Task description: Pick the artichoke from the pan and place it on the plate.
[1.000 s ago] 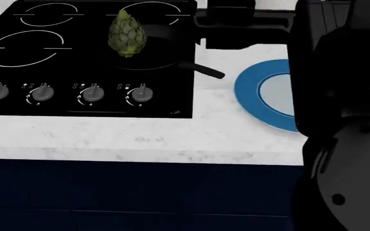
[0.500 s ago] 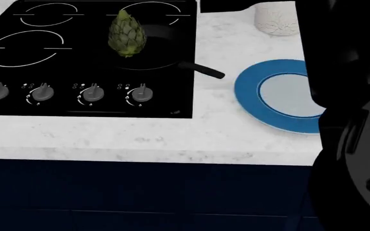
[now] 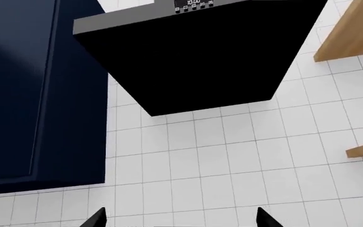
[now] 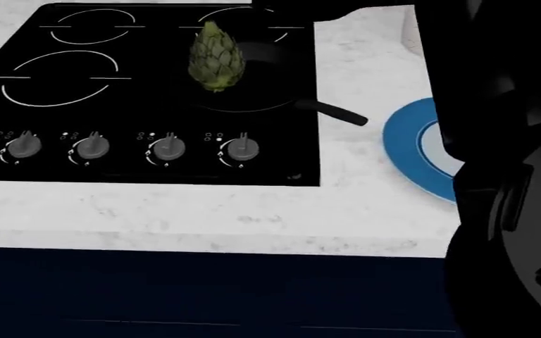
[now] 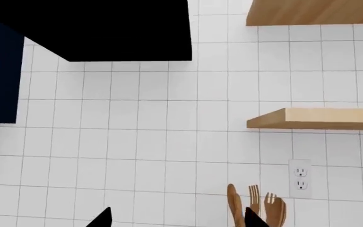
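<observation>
The olive-green artichoke (image 4: pixel 216 56) stands upright in the black pan (image 4: pixel 261 95) on the stove's front right burner. The pan's handle (image 4: pixel 332 111) points right toward the blue-rimmed plate (image 4: pixel 407 148) on the white counter. My right arm's dark bulk (image 4: pixel 506 176) hides most of the plate. Neither gripper shows in the head view. Both wrist views face the tiled wall. The left gripper (image 3: pixel 180 222) is open and empty, its tips wide apart. The right gripper (image 5: pixel 178 220) is open and empty too.
The black stovetop (image 4: pixel 64 113) has white ring markings and a row of knobs (image 4: pixel 165 148) along its front. The counter's front edge (image 4: pixel 205 243) sits above navy cabinets. The wrist views show a black hood (image 3: pixel 194 56), wooden shelves (image 5: pixel 314 118) and wooden utensils (image 5: pixel 257 208).
The head view has shifted, so the stove, pan and artichoke sit further right and lower. My right arm covers more of the plate than half a second ago. The artichoke stays in the pan.
</observation>
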{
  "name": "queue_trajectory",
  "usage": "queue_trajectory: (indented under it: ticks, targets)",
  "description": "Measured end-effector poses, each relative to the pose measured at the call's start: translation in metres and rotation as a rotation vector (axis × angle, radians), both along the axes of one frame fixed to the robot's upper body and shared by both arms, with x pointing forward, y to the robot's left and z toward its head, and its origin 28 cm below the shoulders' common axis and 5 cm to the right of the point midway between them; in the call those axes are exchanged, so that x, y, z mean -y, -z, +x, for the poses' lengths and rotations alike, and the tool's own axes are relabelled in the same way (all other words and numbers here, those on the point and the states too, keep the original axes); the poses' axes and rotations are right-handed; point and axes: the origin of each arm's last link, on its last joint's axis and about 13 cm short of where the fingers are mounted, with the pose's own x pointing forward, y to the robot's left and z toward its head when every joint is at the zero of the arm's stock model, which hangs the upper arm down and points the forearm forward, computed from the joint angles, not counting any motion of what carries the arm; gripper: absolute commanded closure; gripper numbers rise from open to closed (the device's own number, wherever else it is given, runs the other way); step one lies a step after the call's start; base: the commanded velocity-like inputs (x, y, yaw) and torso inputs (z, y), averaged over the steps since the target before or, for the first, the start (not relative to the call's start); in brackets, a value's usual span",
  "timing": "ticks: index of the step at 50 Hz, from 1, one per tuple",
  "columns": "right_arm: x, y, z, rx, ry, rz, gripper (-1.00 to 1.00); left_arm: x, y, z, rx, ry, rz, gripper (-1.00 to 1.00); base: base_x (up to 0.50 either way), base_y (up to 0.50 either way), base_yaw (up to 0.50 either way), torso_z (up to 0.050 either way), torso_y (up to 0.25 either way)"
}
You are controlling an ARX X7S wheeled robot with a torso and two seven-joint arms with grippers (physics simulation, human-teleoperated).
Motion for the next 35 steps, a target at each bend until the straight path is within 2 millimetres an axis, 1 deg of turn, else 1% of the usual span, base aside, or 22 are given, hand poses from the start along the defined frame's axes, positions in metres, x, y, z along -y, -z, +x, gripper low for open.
queue_trajectory:
  ticks: [21,35]
  targets:
    - [-0.0014,0.0024,0.0036,-0.015,-0.039,0.026,-1.0,-0.004,0.0042,0.0036,-0.009,-0.012,-0.013,-1.0,0.5,-0.05,0.0,0.0,0.0]
    - [-0.0029,0.0031,0.0015,-0.018,-0.045,0.024,-1.0,-0.0068,0.0061,0.002,-0.009,-0.016,-0.02,-1.0,0.37,-0.06,0.0,0.0,0.001]
